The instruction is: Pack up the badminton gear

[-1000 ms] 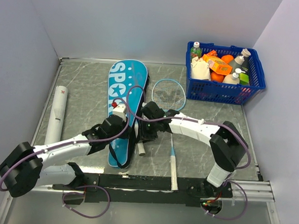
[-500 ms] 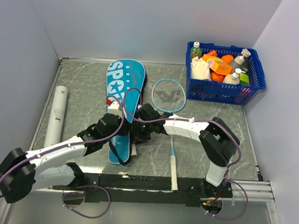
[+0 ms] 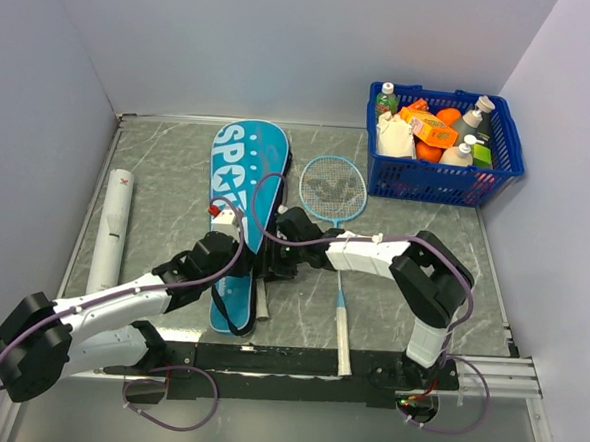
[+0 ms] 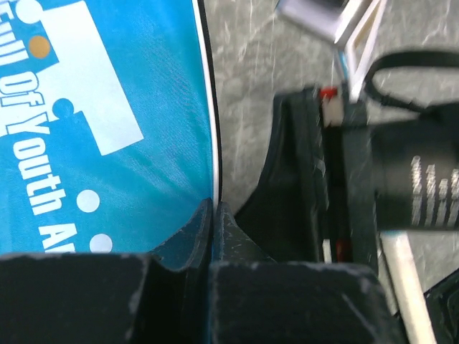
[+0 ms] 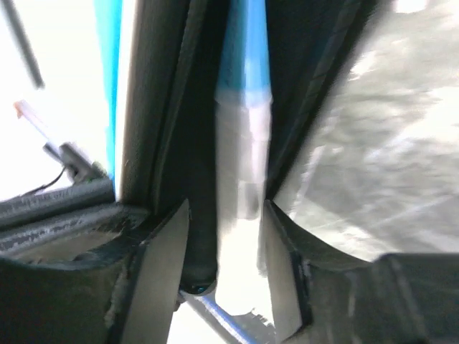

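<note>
The blue bag [image 3: 239,183], lettered in white, lies flat in the middle of the table. My left gripper [image 3: 233,245] is shut on its black-trimmed right edge [image 4: 214,215], and the blue cloth [image 4: 93,129] fills the left side of the left wrist view. One racket is mostly inside the bag, with its white handle [image 3: 263,301] sticking out at the near end. My right gripper [image 5: 224,215] stands open around that handle [image 5: 244,158], beside the bag's dark opening. A second racket [image 3: 332,187] lies to the right of the bag. The long white tube [image 3: 111,228] lies at the left.
A blue mesh basket [image 3: 498,173] full of bottles and packets stands at the back right. The second racket's handle [image 3: 343,339] reaches the black rail at the near edge. Grey walls close in both sides of the table.
My right gripper's jaws have widened around the racket handle. My left gripper has barely moved and still holds the bag's edge, and the handle has gone deeper beside the bag.
</note>
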Robot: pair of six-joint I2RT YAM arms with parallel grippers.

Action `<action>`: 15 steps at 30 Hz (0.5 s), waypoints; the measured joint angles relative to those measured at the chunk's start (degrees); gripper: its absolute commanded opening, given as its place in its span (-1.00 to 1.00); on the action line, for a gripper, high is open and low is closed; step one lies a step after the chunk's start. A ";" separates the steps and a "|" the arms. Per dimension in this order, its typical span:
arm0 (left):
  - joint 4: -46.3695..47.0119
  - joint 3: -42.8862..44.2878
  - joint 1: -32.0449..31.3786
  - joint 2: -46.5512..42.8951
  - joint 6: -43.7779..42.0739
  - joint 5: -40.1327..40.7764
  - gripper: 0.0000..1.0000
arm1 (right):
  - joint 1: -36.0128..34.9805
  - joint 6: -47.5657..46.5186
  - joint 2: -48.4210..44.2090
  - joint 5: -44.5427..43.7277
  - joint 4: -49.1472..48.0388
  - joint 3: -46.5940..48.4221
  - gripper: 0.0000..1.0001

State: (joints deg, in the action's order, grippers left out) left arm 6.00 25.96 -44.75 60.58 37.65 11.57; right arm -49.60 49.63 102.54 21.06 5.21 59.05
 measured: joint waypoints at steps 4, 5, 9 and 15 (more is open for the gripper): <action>-0.35 -0.59 -0.48 0.00 0.35 -0.81 -0.98 | 0.52 -0.22 -0.90 -2.80 -1.64 -2.54 0.17; -0.24 -0.59 -0.55 0.00 0.48 -0.98 -0.98 | 0.68 -0.17 -1.55 -3.30 -2.27 -3.67 0.17; -0.24 -0.59 -0.61 0.02 0.55 -1.31 -0.98 | 0.81 0.07 -6.12 -4.90 -3.72 -9.79 0.17; -0.20 -0.59 -0.61 0.37 0.55 -1.42 -0.98 | 0.92 0.52 -13.00 -7.19 -4.87 -16.61 0.15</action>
State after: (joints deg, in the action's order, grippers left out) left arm 5.80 25.36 -45.36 60.95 38.20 10.15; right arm -48.69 50.15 89.54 13.87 0.34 42.44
